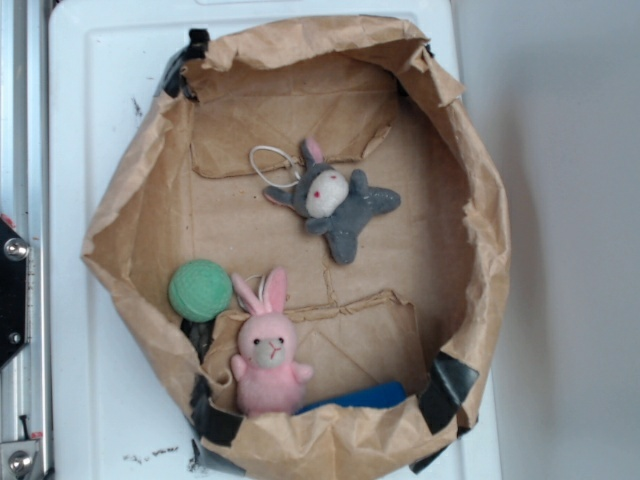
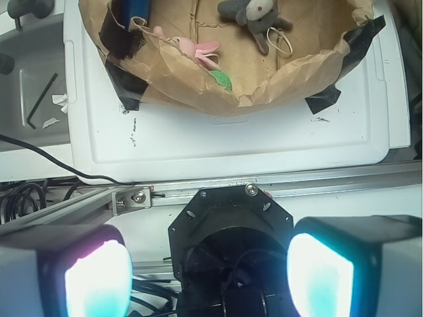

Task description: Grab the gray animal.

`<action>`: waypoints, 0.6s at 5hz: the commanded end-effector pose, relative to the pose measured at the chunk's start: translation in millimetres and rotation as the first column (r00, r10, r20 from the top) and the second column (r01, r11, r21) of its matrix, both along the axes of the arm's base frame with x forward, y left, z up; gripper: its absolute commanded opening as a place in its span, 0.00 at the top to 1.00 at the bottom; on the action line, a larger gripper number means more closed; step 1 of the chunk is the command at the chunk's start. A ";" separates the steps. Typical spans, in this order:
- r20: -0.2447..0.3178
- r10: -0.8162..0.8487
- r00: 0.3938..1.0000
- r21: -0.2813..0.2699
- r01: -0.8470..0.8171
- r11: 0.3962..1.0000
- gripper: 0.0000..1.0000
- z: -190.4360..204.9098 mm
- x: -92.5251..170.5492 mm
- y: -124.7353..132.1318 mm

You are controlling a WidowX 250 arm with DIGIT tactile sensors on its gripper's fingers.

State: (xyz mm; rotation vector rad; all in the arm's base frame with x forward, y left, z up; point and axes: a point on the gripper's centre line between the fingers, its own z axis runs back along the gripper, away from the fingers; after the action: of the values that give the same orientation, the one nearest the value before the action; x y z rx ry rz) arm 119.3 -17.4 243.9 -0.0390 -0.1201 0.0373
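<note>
The gray animal [image 1: 337, 201] lies flat with splayed limbs in the upper middle of a brown paper bowl [image 1: 130, 260]; its white face has red dot eyes, and a white string loop [image 1: 273, 165] lies to its left. In the wrist view it shows at the top [image 2: 254, 13], far from my gripper [image 2: 210, 277]. The gripper's two glowing pads [image 2: 99, 281] stand wide apart at the bottom with nothing between them. The gripper hangs over the robot base, well outside the bowl. It is not in the exterior view.
A pink plush bunny [image 1: 267, 355] sits at the bowl's near rim, with a green ball [image 1: 200, 290] to its left and a blue object [image 1: 360, 398] to its right. The bowl stands on a white tray [image 1: 90, 90]. An aluminium rail [image 2: 264, 188] lies between gripper and tray.
</note>
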 end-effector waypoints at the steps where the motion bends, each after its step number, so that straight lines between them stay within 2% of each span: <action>1: 0.000 0.000 1.000 0.000 0.000 1.000 0.00 0.0 0.0 0.0; 2: 0.001 0.029 1.000 -0.065 -0.029 0.997 0.00 7.8 50.0 15.7; 3: -0.002 0.058 0.998 -0.029 -0.058 0.998 0.00 -7.1 93.1 23.7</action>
State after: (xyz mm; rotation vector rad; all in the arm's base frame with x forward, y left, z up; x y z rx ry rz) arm 211.7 3.6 226.9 -0.0706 -0.0898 0.0743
